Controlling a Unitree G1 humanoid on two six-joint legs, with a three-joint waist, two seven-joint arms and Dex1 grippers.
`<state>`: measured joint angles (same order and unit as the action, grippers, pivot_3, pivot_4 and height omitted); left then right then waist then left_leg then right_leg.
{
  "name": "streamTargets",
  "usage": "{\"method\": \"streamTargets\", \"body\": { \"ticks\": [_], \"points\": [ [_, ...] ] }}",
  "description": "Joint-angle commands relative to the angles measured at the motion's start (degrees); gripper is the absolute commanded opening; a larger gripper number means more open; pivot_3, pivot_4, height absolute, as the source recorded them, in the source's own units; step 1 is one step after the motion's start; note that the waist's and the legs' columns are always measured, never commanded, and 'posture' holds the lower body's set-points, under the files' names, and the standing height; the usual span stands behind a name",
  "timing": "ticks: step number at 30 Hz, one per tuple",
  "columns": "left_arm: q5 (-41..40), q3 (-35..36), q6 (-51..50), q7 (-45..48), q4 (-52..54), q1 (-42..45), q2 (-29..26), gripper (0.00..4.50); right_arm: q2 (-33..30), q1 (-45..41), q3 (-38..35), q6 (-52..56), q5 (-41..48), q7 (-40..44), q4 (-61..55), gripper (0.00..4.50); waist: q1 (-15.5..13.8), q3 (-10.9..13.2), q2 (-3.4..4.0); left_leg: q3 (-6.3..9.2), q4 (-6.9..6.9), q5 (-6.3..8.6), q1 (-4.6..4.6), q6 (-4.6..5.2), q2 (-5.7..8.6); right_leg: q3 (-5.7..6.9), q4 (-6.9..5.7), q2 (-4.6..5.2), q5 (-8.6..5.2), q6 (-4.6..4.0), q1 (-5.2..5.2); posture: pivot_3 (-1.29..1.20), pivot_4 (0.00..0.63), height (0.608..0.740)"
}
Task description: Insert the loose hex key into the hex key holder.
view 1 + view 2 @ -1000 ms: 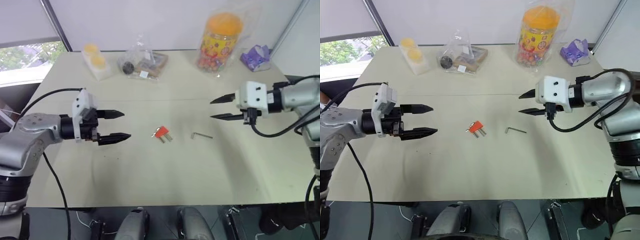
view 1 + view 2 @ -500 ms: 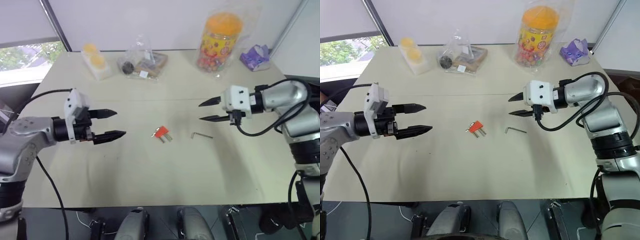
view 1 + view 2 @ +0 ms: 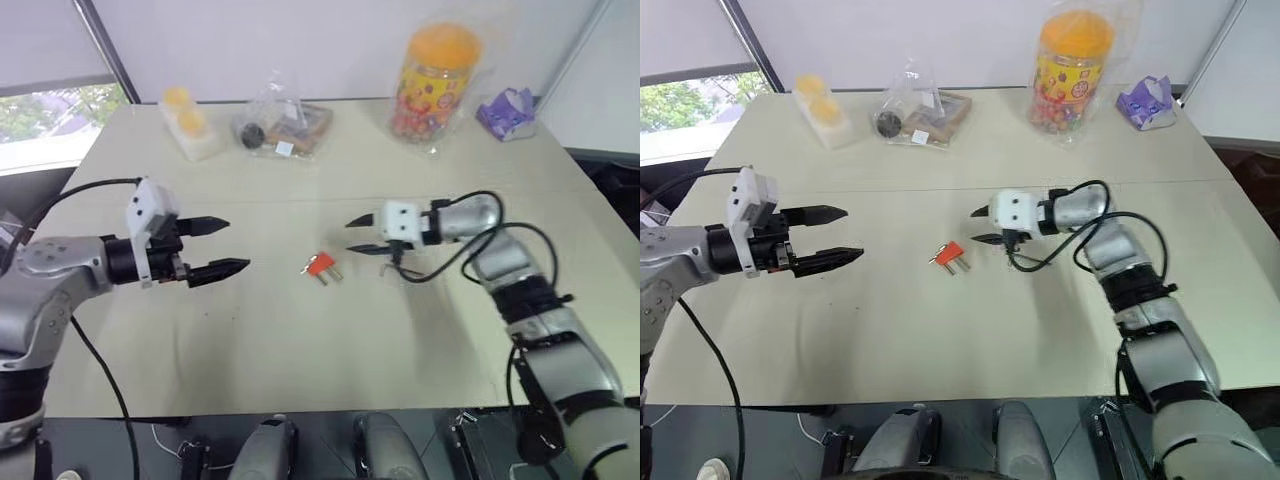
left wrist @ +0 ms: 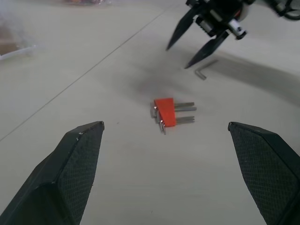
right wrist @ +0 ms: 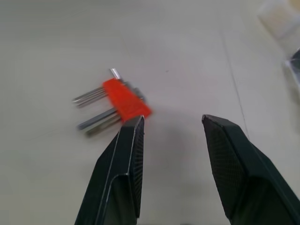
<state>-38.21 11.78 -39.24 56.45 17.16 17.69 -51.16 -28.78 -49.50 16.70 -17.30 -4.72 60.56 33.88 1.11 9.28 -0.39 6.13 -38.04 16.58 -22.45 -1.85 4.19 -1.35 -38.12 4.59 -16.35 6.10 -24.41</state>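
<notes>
The hex key holder, a small red block with short grey keys sticking out, lies flat in the middle of the table. The loose hex key, a thin dark L-shaped rod, lies just to its right. My right gripper hangs low over that rod, open and empty. Its tips point left and stop a little short of the holder. My left gripper stays well to the left of the holder; it is wide open, empty and aimed at the holder.
Along the table's far edge stand a plastic tub with yellow lids, a clear bag of small parts, a tall candy jar with an orange lid and a purple wrapper. The right arm's black cable hangs low over the table by the key.
My right gripper has swung left and down from the right side of the table to just over the loose hex key, close to the holder. The left gripper has held its place.
</notes>
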Motion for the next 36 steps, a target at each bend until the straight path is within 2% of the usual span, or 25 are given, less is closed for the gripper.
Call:
{"method": "streamTargets", "body": {
  "ticks": [1, 4, 11, 19, 36],
  "points": [
    [0.0, 1.4, 1.0, -0.5, 2.5, -1.2, -0.3, 4.42, 1.6, -2.7, 0.9, -7.6, -5.4, -7.8, 7.0, 2.03, 0.0, 0.0, 0.0, 0.01, 0.0, 0.0, 0.0, -0.01, 0.0, 0.0, 0.0, 0.0, 0.0, 0.0, 0.0, 0.0, 0.15, 0.74],
    [-0.2, 2.3, 0.7, -0.9, 3.1, -1.9, -0.6, 4.42, 2.4, -2.9, 2.0, -10.7, -7.8, -10.0, 10.6, 2.03, -0.1, 0.0, 0.0, 0.03, 0.01, 0.0, 0.0, -0.01, 0.01, 0.01, 0.01, -0.01, 0.0, 0.0, 0.01, 0.0, 0.15, 0.74],
    [-0.3, 3.3, 0.8, -1.5, 4.6, -4.3, -0.5, 4.42, 2.9, -2.0, 2.5, -12.1, -8.6, -9.5, 12.2, 2.03, 0.8, 0.0, 0.0, 0.03, 0.03, -0.02, 0.01, -0.03, -0.02, 0.0, -0.01, -0.04, 0.0, 0.0, 0.0, 0.0, 0.15, 0.74],
    [-0.4, 3.1, 1.1, -1.6, 4.6, -4.2, -0.6, 4.42, 3.0, 1.5, 2.6, -8.0, -6.2, -3.7, 6.5, 2.03, 1.4, 0.0, 0.0, 0.06, 0.04, -0.02, 0.01, -0.04, -0.02, 0.0, -0.02, -0.04, 0.0, 0.0, 0.01, 0.0, 0.15, 0.74],
    [-0.8, 3.9, 1.2, -1.6, 6.4, -7.1, -0.9, 4.42, 6.9, 4.8, 3.0, -0.5, -5.2, -2.8, -2.9, 2.03, 1.4, 0.0, 0.0, 0.07, 0.05, -0.02, 0.01, -0.04, -0.02, 0.0, -0.02, -0.04, 0.0, 0.0, 0.01, 0.0, 0.15, 0.74]
  ]
}}
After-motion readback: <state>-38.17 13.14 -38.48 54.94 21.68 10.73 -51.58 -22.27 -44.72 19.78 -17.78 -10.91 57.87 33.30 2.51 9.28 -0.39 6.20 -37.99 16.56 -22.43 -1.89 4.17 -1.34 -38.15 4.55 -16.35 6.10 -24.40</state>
